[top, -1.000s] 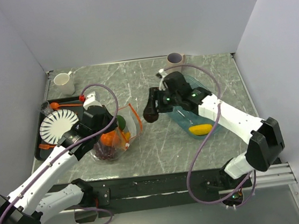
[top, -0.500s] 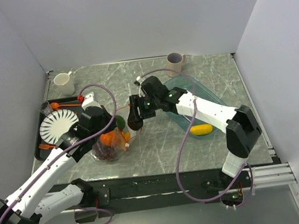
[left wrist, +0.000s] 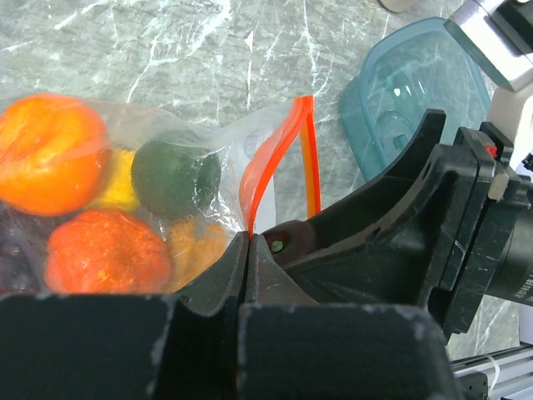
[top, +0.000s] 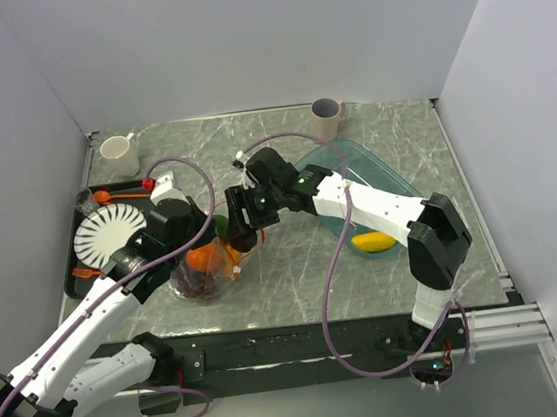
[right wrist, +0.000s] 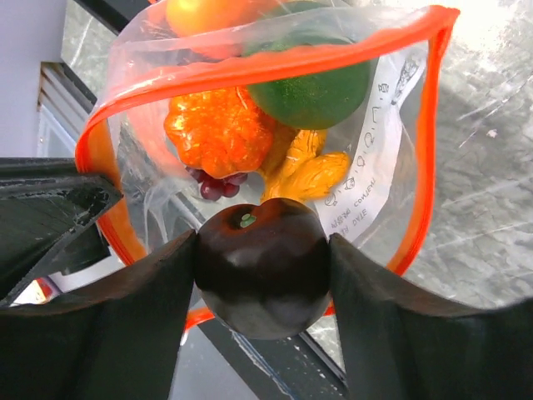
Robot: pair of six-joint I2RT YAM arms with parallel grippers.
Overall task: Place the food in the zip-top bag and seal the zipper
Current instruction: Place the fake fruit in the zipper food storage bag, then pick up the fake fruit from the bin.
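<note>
Dark plum [right wrist: 262, 265] clamped in the right end effector [top: 242, 229], at the mouth of the open bag [right wrist: 375, 187]; left end effector [left wrist: 247, 254] pinches the orange zipper [left wrist: 275, 158].

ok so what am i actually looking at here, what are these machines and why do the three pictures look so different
These are two robot arms, left and right, bolted at the near edge of a table, each ending in a two-finger tool. One picture comes from a fixed camera overhead; the other two from a camera on each wrist, so they look close-up. The left tool pinches a clear zip-top bag by its orange zipper, holding the mouth open. Inside are toy fruits, among them an orange and a green avocado. The right tool grips a dark plum right at the bag's mouth. Also on the table: a teal bowl with a yellow lemon at its near end, a striped plate, a white mug and a grey cup.
</note>
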